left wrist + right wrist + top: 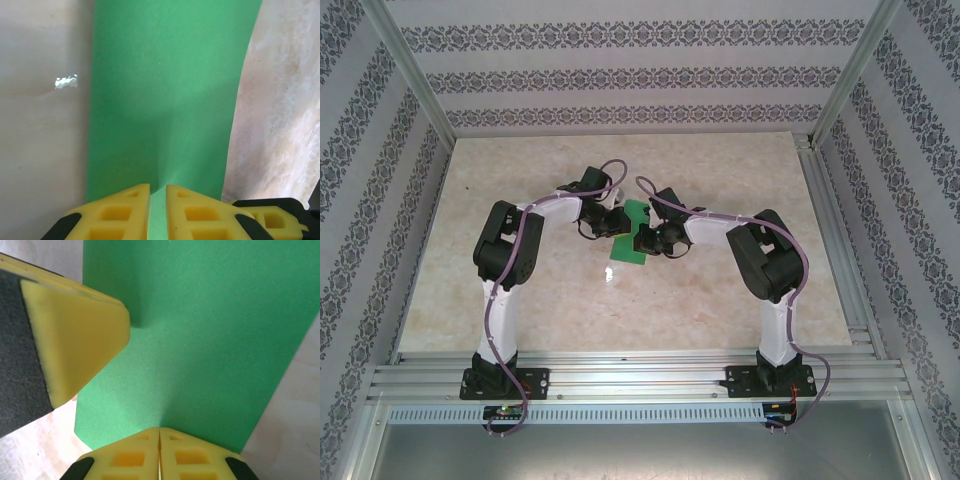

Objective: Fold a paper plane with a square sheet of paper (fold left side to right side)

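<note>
Square sheet of paper (165, 90) is pinched at its edge by left gripper (158, 189) and right gripper (159, 431); its length is laid straight ahead of both.

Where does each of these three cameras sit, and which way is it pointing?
Top external: above and behind the arm bases, looking down on the table; the left arm and right arm show, the green sheet between them.
Left wrist: on the left arm, looking past the left gripper onto the green sheet; its yellow fingers at bottom.
Right wrist: on the right arm, looking past the right gripper onto the green sheet.
Shared: both wrist views see the green sheet pinched in their fingers.
</note>
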Controlling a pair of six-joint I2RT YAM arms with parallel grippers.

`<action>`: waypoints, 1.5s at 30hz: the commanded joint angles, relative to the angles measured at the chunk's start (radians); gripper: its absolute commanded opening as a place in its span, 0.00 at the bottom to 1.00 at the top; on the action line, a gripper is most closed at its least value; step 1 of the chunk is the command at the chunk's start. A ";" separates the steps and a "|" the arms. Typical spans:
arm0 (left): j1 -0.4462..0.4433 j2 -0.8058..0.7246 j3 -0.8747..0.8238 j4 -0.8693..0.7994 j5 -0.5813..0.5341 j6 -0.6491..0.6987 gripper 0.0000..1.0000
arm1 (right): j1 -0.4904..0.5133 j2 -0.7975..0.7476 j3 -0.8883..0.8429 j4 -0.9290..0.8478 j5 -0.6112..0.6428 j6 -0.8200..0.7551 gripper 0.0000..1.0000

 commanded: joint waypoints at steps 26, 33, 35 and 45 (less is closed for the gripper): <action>0.116 0.098 0.132 0.030 -0.008 -0.022 0.19 | 0.021 0.071 -0.011 -0.156 0.120 -0.059 0.08; 0.139 0.112 0.181 0.029 0.016 -0.021 0.19 | 0.021 0.069 -0.005 -0.154 0.102 -0.068 0.09; 0.148 0.072 0.165 0.028 0.009 -0.008 0.20 | 0.022 0.059 -0.006 -0.141 0.098 -0.073 0.09; 0.141 -0.230 -0.203 0.235 0.088 -0.054 0.22 | 0.023 0.055 0.011 -0.118 0.080 -0.069 0.09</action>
